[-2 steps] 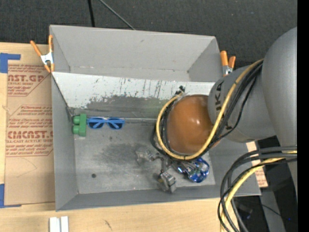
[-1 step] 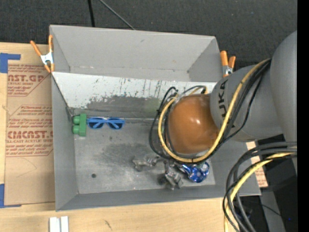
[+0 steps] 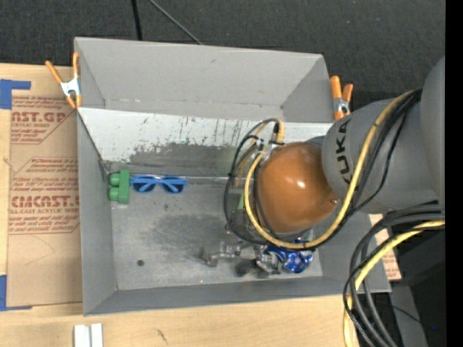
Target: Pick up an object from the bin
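Note:
My gripper (image 3: 237,254) is low over the bin floor near the front wall, right of the middle, mostly hidden under the arm's orange dome. Right beside it on the right lies a small blue and white crumpled thing (image 3: 293,260), partly covered by the arm. Whether the gripper touches it I cannot tell. Far off to the left, by the back of the floor, lie a pair of blue sunglasses (image 3: 159,185) and a green block (image 3: 119,186), side by side.
The arm with its orange dome and yellow and black cables covers the right part of the bin. The scuffed grey floor lies bare between the gripper and the things at the left wall.

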You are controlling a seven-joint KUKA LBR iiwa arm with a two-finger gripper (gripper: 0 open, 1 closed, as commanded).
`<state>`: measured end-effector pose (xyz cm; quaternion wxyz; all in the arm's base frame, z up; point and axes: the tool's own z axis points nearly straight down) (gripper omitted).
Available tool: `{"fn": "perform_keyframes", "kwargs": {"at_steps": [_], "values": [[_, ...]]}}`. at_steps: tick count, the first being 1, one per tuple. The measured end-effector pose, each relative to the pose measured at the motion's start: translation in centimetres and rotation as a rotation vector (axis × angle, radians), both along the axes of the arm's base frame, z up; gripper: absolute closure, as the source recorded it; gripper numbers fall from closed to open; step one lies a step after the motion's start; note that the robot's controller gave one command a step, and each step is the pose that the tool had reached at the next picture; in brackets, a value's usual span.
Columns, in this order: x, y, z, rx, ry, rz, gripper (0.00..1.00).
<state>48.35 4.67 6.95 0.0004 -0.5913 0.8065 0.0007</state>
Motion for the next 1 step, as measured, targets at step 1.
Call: {"fn": "perform_keyframes", "kwargs": {"at_steps": [1], "values": [[0.02, 0.05, 0.05, 0.001, 0.000, -0.001, 1.00]]}}
